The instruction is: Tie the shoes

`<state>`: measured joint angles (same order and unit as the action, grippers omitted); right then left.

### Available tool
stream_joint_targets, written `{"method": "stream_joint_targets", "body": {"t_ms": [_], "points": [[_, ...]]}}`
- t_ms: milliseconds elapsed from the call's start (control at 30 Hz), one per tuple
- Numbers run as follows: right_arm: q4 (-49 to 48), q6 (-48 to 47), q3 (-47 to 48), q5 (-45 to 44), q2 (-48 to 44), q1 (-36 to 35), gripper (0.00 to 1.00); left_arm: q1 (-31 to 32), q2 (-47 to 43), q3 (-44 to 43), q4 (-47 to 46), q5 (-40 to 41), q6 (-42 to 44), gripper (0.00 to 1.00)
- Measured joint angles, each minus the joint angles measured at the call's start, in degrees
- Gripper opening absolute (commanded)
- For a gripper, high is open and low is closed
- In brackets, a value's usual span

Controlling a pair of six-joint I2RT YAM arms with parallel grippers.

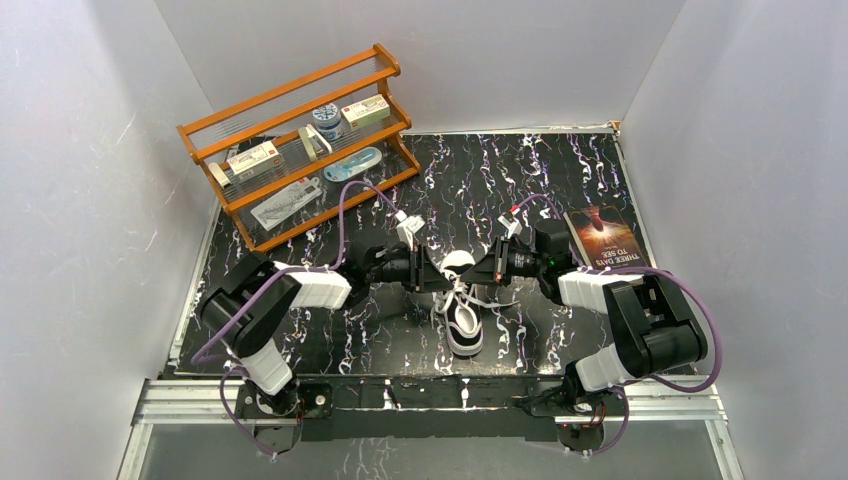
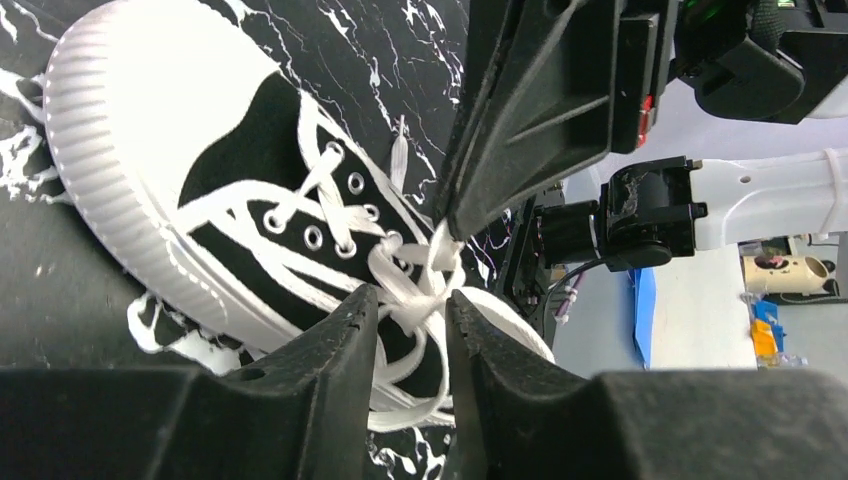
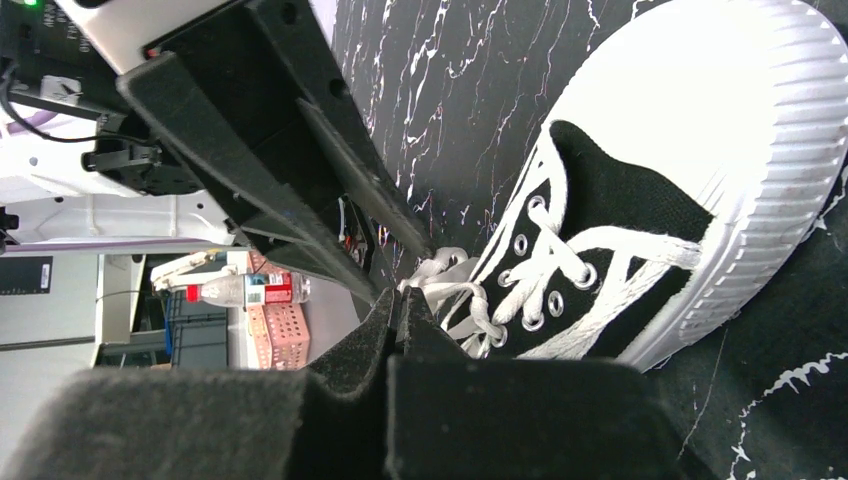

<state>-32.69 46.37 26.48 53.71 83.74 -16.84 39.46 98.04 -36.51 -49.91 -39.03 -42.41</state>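
Progress on the tying looks about midway, with nothing finished. The small black canvas sneaker (image 1: pixel 462 320), with its white rubber toe cap and sole, lies on the black marbled tabletop (image 1: pixel 560 170) between the two arms, toe away from the robot's bases. Its long white laces (image 2: pixel 390 265) are threaded and crossed through the metal eyelets. Above the top eyelets they gather into a loose bunch of strands, right where both claws meet.

The left claw (image 2: pixel 412 300) has its fingers parted by a narrow gap. The bunched strands run through that gap, and I cannot tell whether they are pinched or merely passing through. The right claw (image 3: pixel 395 300) is closed tight at the tip. In the left wrist view a strand rises straight up into that closed tip, so it appears to be gripping the laces there.

No bow shows in any view: no pair of loops, no snug knot on the tongue. One loose end trails on the tabletop beside the sole. By my reading the crossing or first knot is being worked, and drawing it tight, forming loops and cinching a bow all remain.
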Motion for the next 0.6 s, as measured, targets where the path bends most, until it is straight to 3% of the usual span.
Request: {"method": "stream_joint_targets", "body": {"t_ms": [233,333,600], "points": [[0.9,0.0,0.3,0.0,0.4,0.0,0.00,0.2,-10.4,0.6,12.5,3.4,4.3,0.38],[1.0,0.0,0.4,0.0,0.7,0.0,0.00,1.0,-13.2,0.6,16.3,4.8,6.0,0.49],[1.1,0.0,0.4,0.0,0.7,0.0,0.00,3.0,-10.3,-1.0,24.2,5.2,13.7,0.54]]}}
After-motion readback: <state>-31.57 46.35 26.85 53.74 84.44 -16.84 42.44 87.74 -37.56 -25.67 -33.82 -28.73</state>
